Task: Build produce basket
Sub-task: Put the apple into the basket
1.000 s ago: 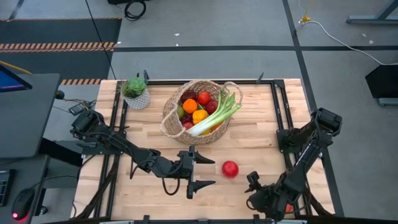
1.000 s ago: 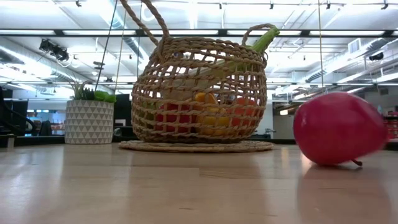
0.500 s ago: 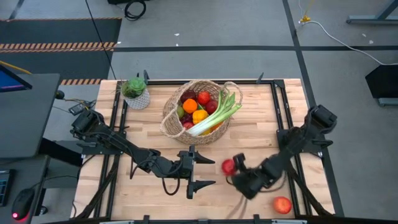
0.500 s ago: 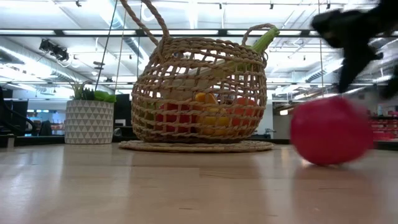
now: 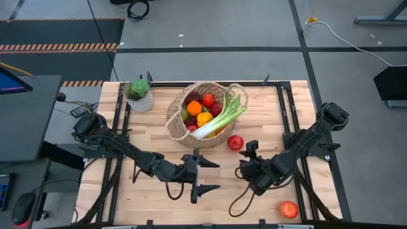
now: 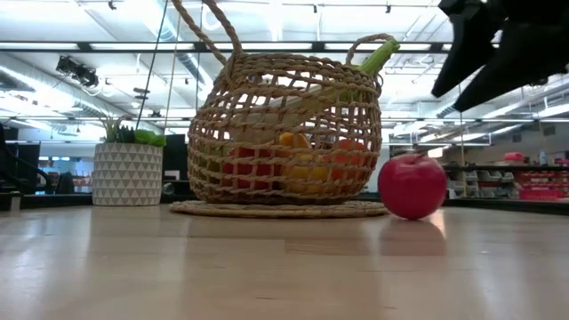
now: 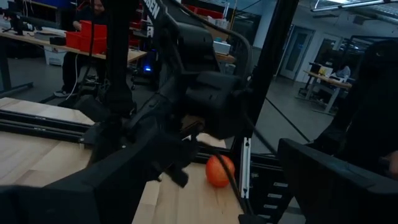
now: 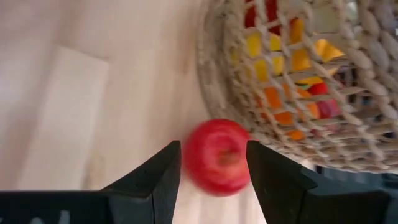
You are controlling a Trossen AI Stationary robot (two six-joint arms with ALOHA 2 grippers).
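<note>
Red apple (image 5: 289, 209) lying at near table edge, left gripper (image 5: 205, 173) hovering spread wide mid-table, right gripper (image 5: 249, 157) part open, empty, in front of second red apple (image 5: 236, 142) resting beside wicker basket (image 5: 179, 124) holding produce (image 5: 205, 112).

- basket (image 5: 178, 121): tan straw weave
- inside it: red, orange and yellow fruit, perhaps a dark purple one, and a green-white leek (image 5: 219, 119)
- two red apples (image 5: 236, 142) on pale wood table (image 5: 261, 114)
- pot (image 6: 127, 174): white, grey triangle pattern, green plant
</note>
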